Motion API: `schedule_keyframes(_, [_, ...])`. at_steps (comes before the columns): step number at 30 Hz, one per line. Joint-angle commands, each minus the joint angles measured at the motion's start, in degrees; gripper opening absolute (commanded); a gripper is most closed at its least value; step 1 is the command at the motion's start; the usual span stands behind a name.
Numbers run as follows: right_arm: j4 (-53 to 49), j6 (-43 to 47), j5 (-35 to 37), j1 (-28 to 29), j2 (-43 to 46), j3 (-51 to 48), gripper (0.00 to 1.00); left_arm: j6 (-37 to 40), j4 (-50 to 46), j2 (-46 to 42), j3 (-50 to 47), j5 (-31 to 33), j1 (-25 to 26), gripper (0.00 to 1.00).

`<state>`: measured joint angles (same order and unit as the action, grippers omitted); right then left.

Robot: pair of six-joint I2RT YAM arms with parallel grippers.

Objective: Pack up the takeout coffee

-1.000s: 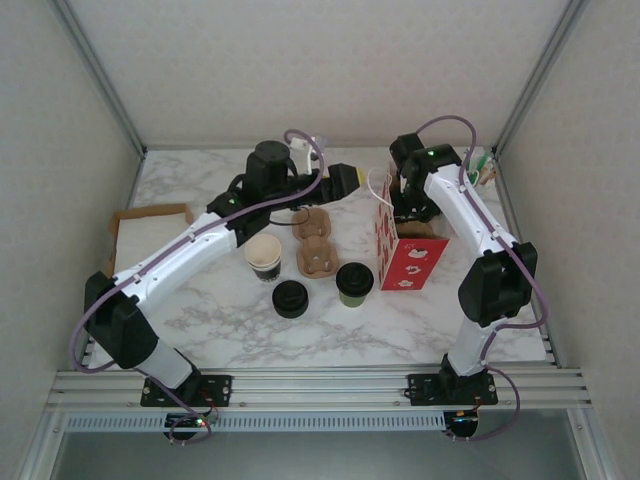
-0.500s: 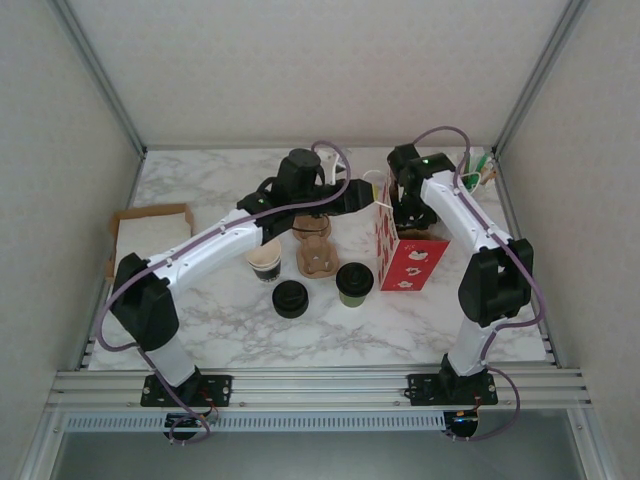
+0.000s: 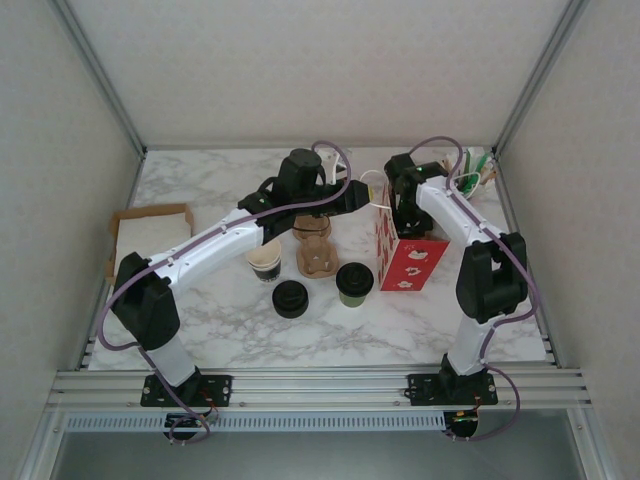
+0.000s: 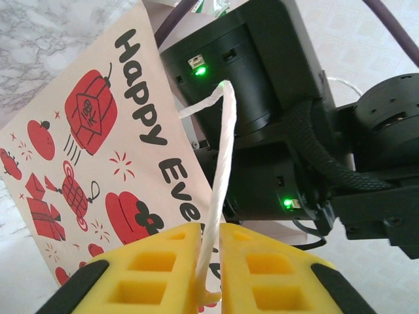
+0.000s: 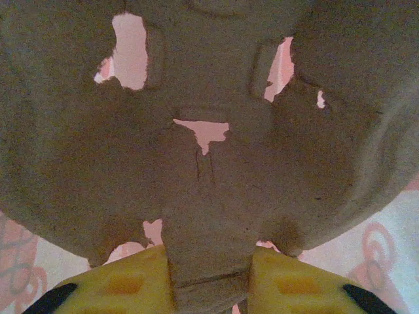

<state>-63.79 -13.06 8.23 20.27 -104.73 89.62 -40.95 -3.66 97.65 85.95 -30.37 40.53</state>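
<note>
Coffee first: the takeout coffee (image 3: 354, 283) stands upright on the tabletop (image 3: 230, 335) with its lid on. It is just left of the red paper bag (image 3: 410, 262) and apart from both arms.

Treat it as light but easy to crush. The thin paper wall will likely dent under a hard pinch, and the smooth black lid could pop off if you squeeze it or lift by it. If the cup is full it will be top-heavy and will slosh; you cannot tell from here whether it is. Take hold across the olive wall, below the lid's rim, with the fingers level, and carry it upright.

Your left fingers (image 4: 157, 268) are pinched narrow on the bag's white cord handle (image 4: 221, 163). Your right fingers (image 5: 131, 284) are clamped on a tab of a moulded pulp cup tray (image 5: 209, 131) down inside the bag. Neither is free for the cup yet.

Don't mistake the coffee for the lidless cup (image 3: 264, 262) or the loose black lid (image 3: 290, 298) nearby.
</note>
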Motion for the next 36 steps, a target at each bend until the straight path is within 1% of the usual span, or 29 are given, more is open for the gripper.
schedule_keyframes(1, [1.4, -0.9, -0.7, -0.5, -1.5, -1.6, 0.30, -0.2, 0.4, -1.1, 0.7, 0.7, 0.2, 0.16])
schedule_keyframes(12, [3.6, -1.1, -1.2, -0.5, -2.3, -4.6, 0.33, -0.4, 0.6, -1.2, 0.4, 0.8, 0.2, 0.15])
schedule_keyframes(14, [3.4, -1.1, -1.3, -0.5, -2.1, -4.6, 0.37, -0.4, 0.6, -1.2, 0.4, 0.8, 0.2, 0.15])
schedule_keyframes(19, [2.2, -1.1, -1.3, -0.5, -0.3, -3.7, 0.50, -0.4, 0.6, -1.2, 0.4, 0.8, 0.2, 0.16])
schedule_keyframes(24, [1.1, -1.3, -1.2, -0.5, 1.3, -2.5, 0.60, -0.8, 0.9, -1.2, 0.4, 0.8, 0.2, 0.16])
schedule_keyframes(29, [0.4, -1.5, -1.2, -0.4, 1.7, -2.0, 0.62, -0.8, 0.6, -1.3, 0.2, 1.1, 0.2, 0.16])
schedule_keyframes(33, [-0.2, -1.8, -1.4, -0.5, 2.8, -1.1, 0.67, -0.4, -0.1, -1.6, 0.0, 2.4, 0.2, 0.16])
schedule_keyframes(36, [-0.7, -2.0, -2.1, -0.5, 3.1, 0.5, 0.68, -0.1, -0.7, -1.8, -0.1, 3.7, -0.1, 0.15])
